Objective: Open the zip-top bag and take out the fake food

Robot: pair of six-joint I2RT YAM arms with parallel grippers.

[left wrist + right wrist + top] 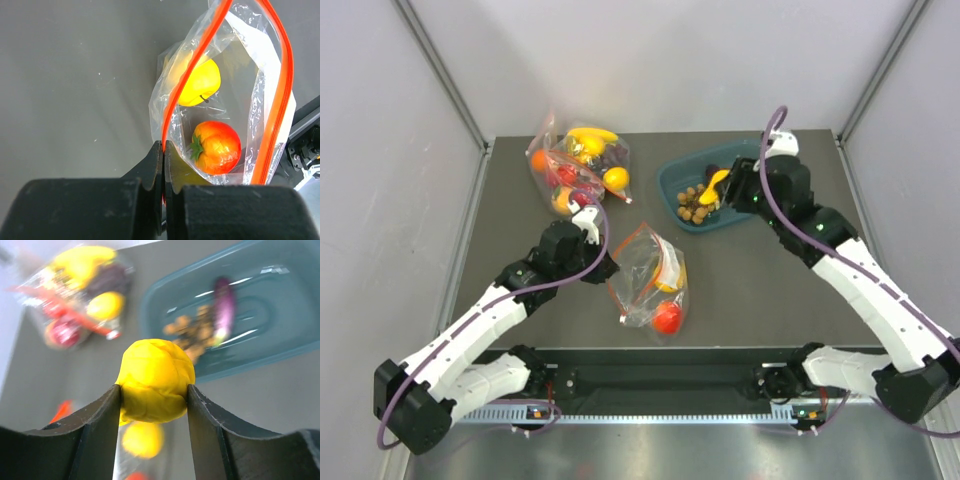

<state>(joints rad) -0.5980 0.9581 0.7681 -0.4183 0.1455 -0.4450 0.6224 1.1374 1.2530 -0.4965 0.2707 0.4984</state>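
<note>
The zip-top bag (642,272) lies mid-table with its mouth open and its red-orange zip strip (186,82) spread wide. A red tomato (216,147) and a yellow apple (199,82) lie inside it. My left gripper (164,146) is shut on the bag's zip strip at the mouth's left edge; in the top view the left gripper (607,265) sits at the bag's left side. My right gripper (154,390) is shut on a yellow pear (155,377) and hovers at the teal tray (668,186), just above its near rim (250,365).
In the tray lie a brown knobbly cluster (192,330) and a purple eggplant (223,307). A second clear bag (575,165) full of fruit lies at the back left of the dark table. Grey walls close in both sides.
</note>
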